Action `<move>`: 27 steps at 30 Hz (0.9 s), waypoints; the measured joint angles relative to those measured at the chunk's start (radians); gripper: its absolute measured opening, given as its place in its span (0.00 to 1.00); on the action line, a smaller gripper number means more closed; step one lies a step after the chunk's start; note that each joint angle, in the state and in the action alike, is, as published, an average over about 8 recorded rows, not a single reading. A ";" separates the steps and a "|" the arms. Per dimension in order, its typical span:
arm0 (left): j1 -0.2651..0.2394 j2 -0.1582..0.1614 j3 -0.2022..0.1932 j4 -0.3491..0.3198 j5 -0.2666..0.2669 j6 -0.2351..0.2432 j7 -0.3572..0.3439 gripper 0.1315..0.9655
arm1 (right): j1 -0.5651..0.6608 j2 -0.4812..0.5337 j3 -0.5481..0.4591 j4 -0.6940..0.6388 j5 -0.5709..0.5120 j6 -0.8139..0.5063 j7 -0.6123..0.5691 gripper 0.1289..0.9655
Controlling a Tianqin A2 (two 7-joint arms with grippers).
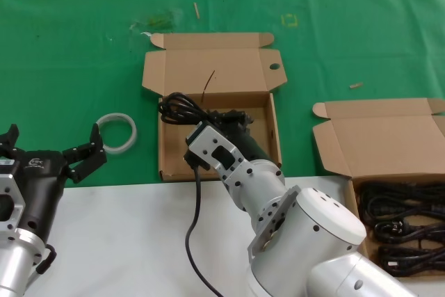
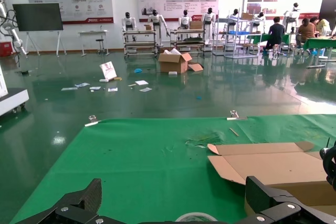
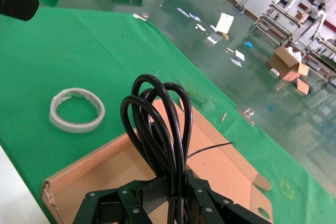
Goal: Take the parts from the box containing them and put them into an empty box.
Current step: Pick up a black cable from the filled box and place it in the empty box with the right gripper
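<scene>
My right gripper (image 1: 208, 120) is shut on a black bundled power cord (image 1: 182, 108) and holds it over the back left part of the open box with the round hole in its lid flap (image 1: 274, 137). In the right wrist view the cord's loops (image 3: 157, 124) stick up from between the fingers (image 3: 149, 195), above the box floor (image 3: 220, 163). Several more black cords (image 1: 407, 227) lie in the second open box (image 1: 379, 140) at the right. My left gripper (image 1: 52, 145) is open and empty at the near left, by the tape ring.
A translucent white tape ring (image 1: 117, 133) lies on the green cloth left of the middle box; it also shows in the right wrist view (image 3: 76, 109). A white table edge (image 1: 125, 213) runs along the front. Small scraps lie on the cloth at the back.
</scene>
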 joint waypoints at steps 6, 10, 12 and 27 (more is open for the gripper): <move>0.000 0.000 0.000 0.000 0.000 0.000 0.000 1.00 | -0.003 0.000 0.001 -0.001 0.000 -0.008 0.024 0.05; 0.000 0.000 0.000 0.000 0.000 0.000 0.000 1.00 | -0.003 0.000 0.001 -0.001 0.000 -0.008 0.025 0.05; 0.000 0.000 0.000 0.000 0.000 0.000 0.000 1.00 | -0.003 0.000 0.001 -0.001 0.000 -0.008 0.025 0.05; 0.000 0.000 0.000 0.000 0.000 0.000 0.000 1.00 | -0.003 0.000 0.001 -0.001 0.000 -0.008 0.025 0.07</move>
